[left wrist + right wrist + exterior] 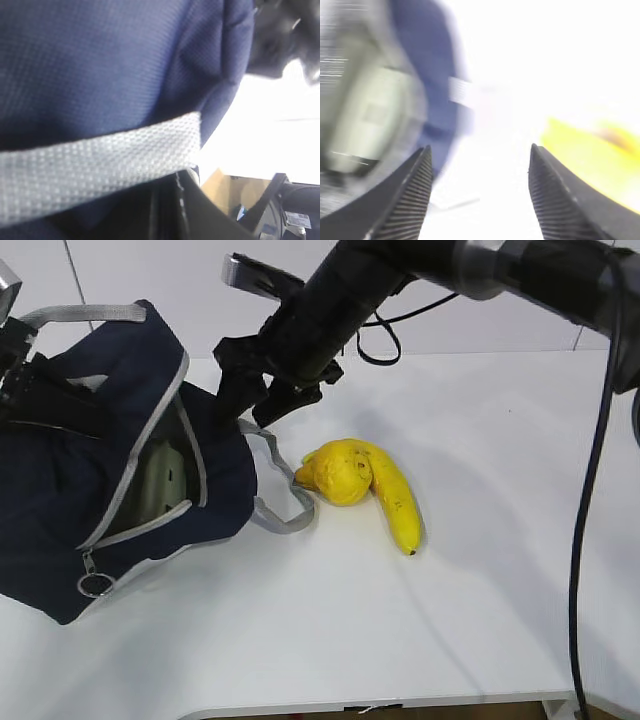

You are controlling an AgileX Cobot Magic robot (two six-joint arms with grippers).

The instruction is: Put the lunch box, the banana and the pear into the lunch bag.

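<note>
1. The right claw (250,405) hangs with its jaws wide apart and nothing between them, just above the bag's (60,510) open mouth.
2. The box (160,485) lies inside the bag, below and left of that claw.
3. The pear (338,472) and banana (398,502) touch on the table (400,640), to its right.
4. The left claw is pressed against bag fabric; its jaws are shut.

The lunch bag (60,530) is made of matt woven navy cloth edged with coarse grey webbing (95,165), a metal ring (93,585) is hung from its zipper, and the tabletop (400,640) is finished smooth white.
</note>
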